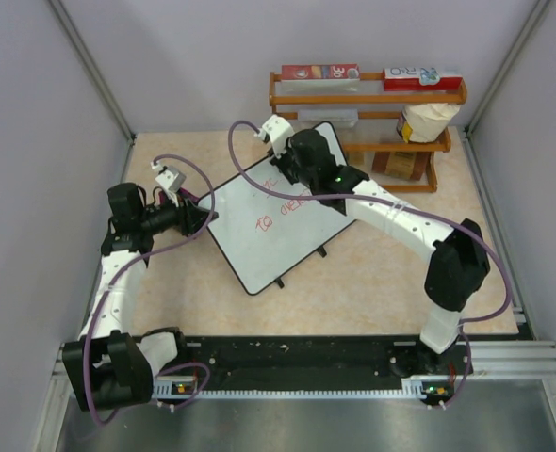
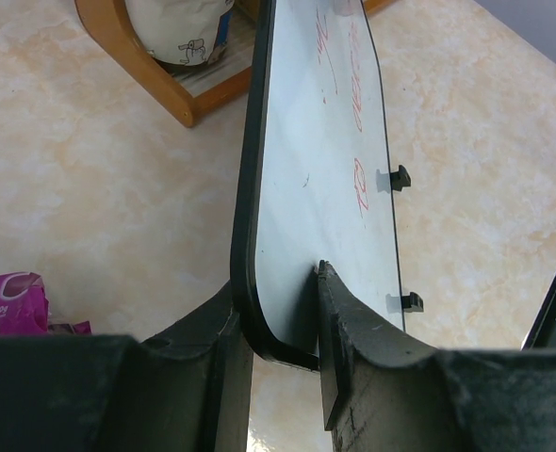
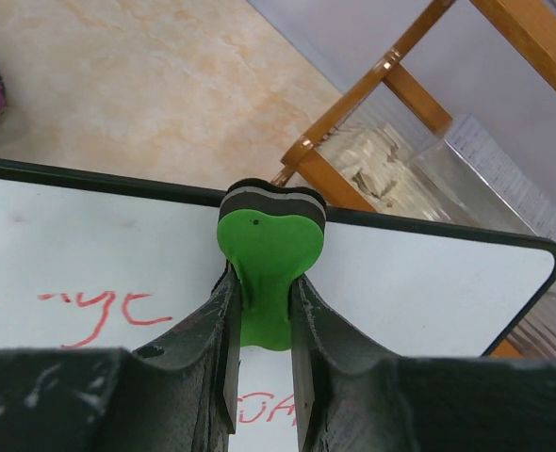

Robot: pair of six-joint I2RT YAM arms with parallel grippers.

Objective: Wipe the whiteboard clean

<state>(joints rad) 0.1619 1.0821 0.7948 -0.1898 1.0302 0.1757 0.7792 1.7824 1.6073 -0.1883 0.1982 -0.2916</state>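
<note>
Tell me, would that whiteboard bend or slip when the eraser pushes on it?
Probably stiff: the whiteboard shows a straight edge though the left gripper pinches only one corner. Its glossy face looks slippery, so the eraser might shove it without that grip. It seems light, being thin.

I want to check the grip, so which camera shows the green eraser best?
Right wrist view: the eraser sits dead centre, clamped in the right pincer at the whiteboard's far edge. In the top view the right arm hides it; the left wrist view shows the whiteboard but no eraser.
</note>
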